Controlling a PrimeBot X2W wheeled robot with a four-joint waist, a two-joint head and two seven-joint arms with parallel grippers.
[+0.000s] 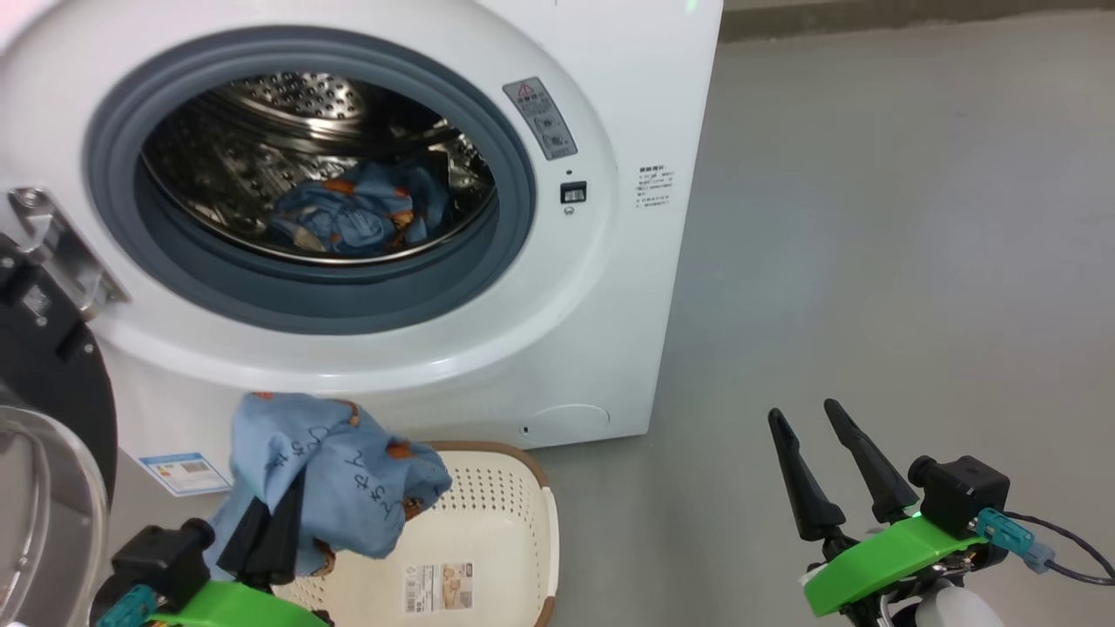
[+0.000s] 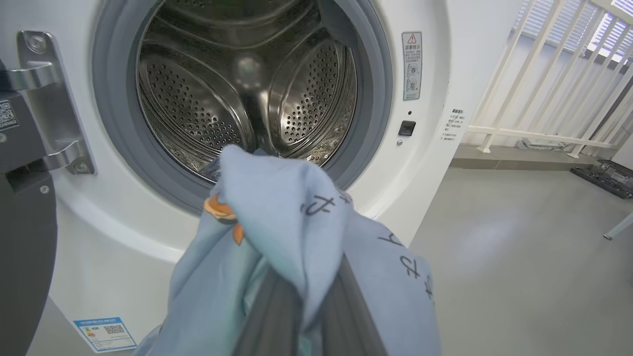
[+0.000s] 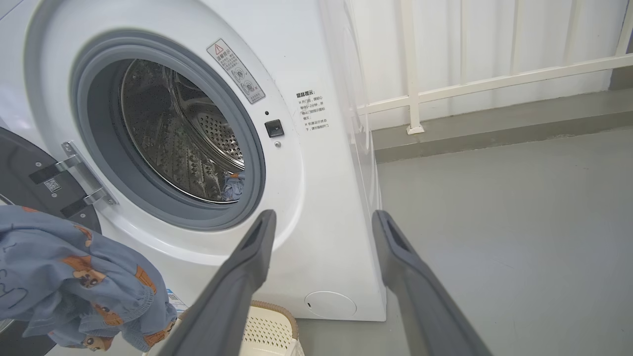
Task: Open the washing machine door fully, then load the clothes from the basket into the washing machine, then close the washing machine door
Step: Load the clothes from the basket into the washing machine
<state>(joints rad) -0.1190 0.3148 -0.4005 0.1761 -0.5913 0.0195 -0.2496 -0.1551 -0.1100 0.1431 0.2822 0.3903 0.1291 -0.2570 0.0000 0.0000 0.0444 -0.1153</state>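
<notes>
The washing machine (image 1: 610, 104) stands with its door (image 1: 52, 383) swung open to the left on a silver hinge. One light blue garment (image 1: 353, 213) lies in the steel drum. My left gripper (image 1: 274, 518) is shut on another light blue garment (image 1: 335, 470), held up over the cream basket (image 1: 523, 514) just below the drum opening. In the left wrist view this cloth (image 2: 277, 207) drapes over my fingers (image 2: 277, 316) and hides their tips. My right gripper (image 1: 803, 411) hangs open and empty over the floor, right of the machine; it also shows in the right wrist view (image 3: 324, 217).
Grey floor (image 1: 871, 261) stretches to the right of the machine. A white railing (image 3: 445, 89) runs along the wall behind. A blue energy sticker (image 1: 183, 470) and a round filter cap (image 1: 571, 418) sit low on the machine's front. The basket's rim (image 3: 267, 326) lies below my left fingers.
</notes>
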